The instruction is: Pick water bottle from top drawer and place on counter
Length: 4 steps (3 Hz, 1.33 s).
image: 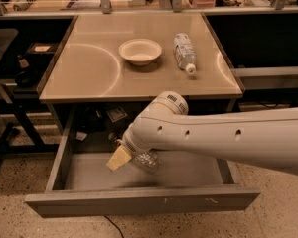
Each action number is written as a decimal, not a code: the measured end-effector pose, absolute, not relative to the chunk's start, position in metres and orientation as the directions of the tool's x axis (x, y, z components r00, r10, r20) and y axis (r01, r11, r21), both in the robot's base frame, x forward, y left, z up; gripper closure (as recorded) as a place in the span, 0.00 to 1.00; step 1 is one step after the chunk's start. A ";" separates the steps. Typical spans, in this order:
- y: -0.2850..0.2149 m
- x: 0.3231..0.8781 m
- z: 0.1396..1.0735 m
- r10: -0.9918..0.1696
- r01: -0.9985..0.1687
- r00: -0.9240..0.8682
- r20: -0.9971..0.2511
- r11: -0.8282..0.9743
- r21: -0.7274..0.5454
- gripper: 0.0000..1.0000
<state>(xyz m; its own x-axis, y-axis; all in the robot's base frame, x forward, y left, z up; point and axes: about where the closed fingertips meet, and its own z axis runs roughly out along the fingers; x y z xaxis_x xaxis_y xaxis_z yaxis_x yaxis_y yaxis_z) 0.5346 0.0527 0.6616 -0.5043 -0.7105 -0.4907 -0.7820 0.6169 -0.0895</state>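
The top drawer [139, 200] stands pulled open below the counter [84, 73]. The water bottle [148, 161], small, clear and crinkled, lies on the drawer floor near the middle. My gripper [122, 157] is down inside the drawer, right at the bottle's left end. My white arm reaches in from the right and hides part of the bottle.
A white bowl [140, 51] and a second bottle with a white cap [185, 52] lie on the counter. Dark shelves and clutter stand to the left [20, 68]. A speckled floor lies in front of the drawer.
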 end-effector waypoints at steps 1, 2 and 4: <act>0.053 0.540 0.651 -0.708 -0.782 -0.503 -0.495 0.617 -0.089 0.00; 0.045 0.545 0.619 -0.690 -0.769 -0.533 -0.489 0.637 -0.060 0.00; 0.043 0.546 0.610 -0.687 -0.768 -0.538 -0.488 0.639 -0.053 0.17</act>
<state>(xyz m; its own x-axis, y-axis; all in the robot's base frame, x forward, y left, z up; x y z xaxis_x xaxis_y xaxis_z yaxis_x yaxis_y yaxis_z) 0.5457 0.0431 0.6101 -0.5385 -0.6873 -0.4876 -0.7675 0.6388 -0.0528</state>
